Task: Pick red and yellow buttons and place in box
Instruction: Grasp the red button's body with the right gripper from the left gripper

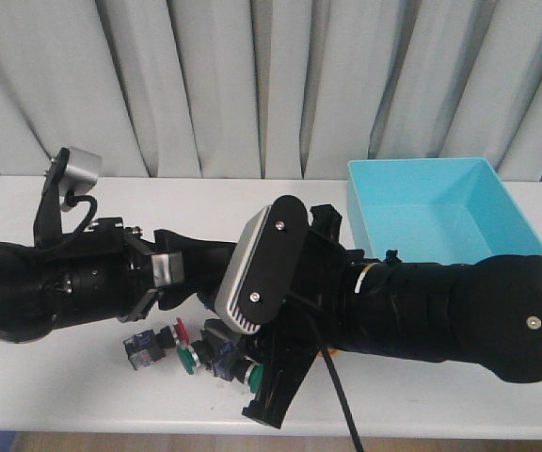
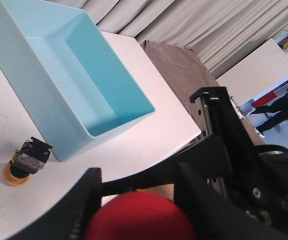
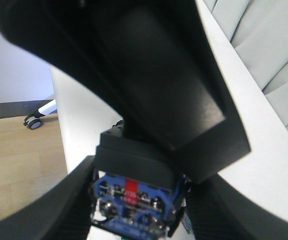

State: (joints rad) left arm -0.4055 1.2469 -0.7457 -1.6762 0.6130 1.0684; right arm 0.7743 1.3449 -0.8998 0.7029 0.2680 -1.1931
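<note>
Left tool: fingers closed on a red button, whose round cap fills the gap between them in the left wrist view. Right tool: a black-and-blue switch body sits between its fingers; cap colour not visible, and whether the fingers actually clamp it cannot be told. Front view: both arms meet high over the near-centre of the worktop, above a small cluster of switches including green caps. The box lies at the far right of the worktop, ahead of the left tool along its pointing axis, open side up, inside bare as far as seen. 1 yellow button stands upside down on its cap just beside the box's near wall. Judgement: right arm base is nearer the box, but the left tool's load must travel rightward past the right arm to reach it.
</note>
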